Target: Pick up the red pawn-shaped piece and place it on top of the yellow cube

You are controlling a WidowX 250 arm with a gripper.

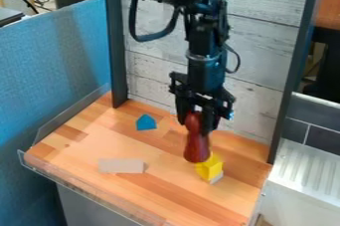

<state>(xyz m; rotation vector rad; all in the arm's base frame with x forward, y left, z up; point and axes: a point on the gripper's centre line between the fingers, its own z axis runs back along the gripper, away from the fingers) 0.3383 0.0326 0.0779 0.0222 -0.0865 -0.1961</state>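
Note:
The black gripper (194, 120) hangs over the right half of the wooden work surface, shut on the narrow upper end of a dark red, bottle-shaped piece (197, 143). The piece hangs nearly upright, wide end down. Its lower end is just behind and left of a yellow block (211, 167); whether they touch, I cannot tell. Under the yellow block, a light grey piece (217, 177) shows at its lower right. Farther left lies a flat, pale rectangular block (121, 166). Behind that is a small blue block (146, 122) with a pointed top.
A clear raised guard (93, 194) runs along the front and left edges of the wooden surface (156, 200). Whitewashed boards (156, 78) stand behind, between dark posts. A blue divider (56, 78) is on the left and a white ribbed surface (308, 170) on the right.

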